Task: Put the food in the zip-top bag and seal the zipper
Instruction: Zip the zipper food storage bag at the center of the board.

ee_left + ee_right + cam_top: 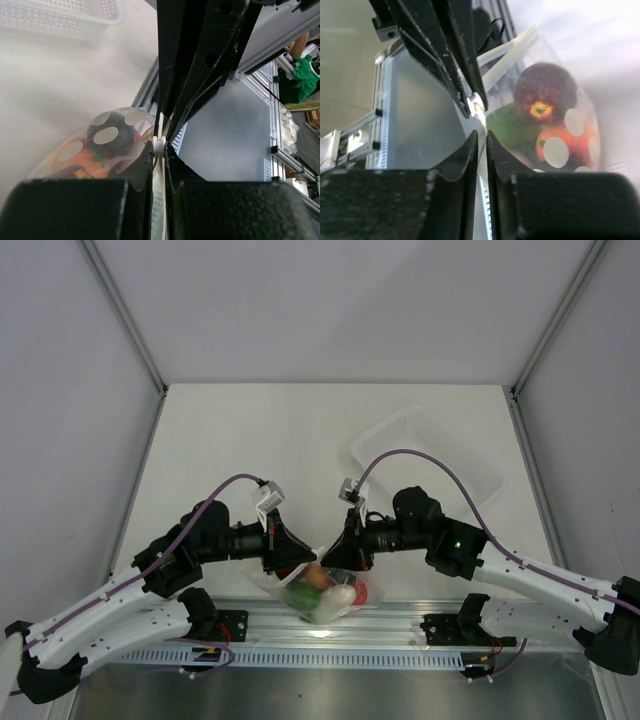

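Observation:
The zip-top bag (345, 598) is clear with white dots and hangs between my two grippers over the table's near edge. The food is inside it: a green piece (298, 594), a white radish (340, 595) and red pieces. My left gripper (308, 562) is shut on the bag's mouth edge, with a small white zipper slider (160, 145) just beyond its fingertips. My right gripper (336, 558) faces it tip to tip and is slightly open around the same edge (482, 150). The right wrist view shows a dark red piece (545, 92), the green piece (512, 125) and an orange piece (565, 142) through the plastic.
The rigid clear tray (430, 455) lies at the back right of the table and also shows in the left wrist view (60, 15). The aluminium rail (400, 620) runs along the near edge below the bag.

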Controlling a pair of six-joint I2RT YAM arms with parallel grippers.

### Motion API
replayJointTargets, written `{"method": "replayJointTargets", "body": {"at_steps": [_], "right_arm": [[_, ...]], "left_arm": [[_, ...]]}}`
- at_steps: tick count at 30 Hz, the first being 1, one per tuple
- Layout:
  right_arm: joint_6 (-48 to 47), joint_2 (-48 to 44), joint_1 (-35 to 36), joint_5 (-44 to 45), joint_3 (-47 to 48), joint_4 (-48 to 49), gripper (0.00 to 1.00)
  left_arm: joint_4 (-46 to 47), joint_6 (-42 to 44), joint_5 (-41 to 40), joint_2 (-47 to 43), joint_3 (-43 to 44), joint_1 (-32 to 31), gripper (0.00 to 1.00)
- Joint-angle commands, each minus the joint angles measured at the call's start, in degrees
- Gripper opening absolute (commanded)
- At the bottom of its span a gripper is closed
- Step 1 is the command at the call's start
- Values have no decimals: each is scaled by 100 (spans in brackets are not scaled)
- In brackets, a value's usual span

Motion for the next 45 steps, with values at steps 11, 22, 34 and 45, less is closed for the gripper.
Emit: {"method": "replayJointTargets", "body": {"at_steps": [11, 22, 34, 45], "right_arm": [[-517, 202, 101, -423, 660, -246, 24], [-569, 527, -93, -853, 845, -140, 22], [-499, 379, -146, 181, 854, -228, 0], [-262, -861, -225, 1238, 90, 27, 0]], "left_arm": [[209, 54, 207, 13, 14, 39, 1], [235, 54, 295, 14, -21, 39, 1], [121, 81, 137, -4, -48, 39, 1], [-450, 195, -452, -21, 75, 56, 1]]}}
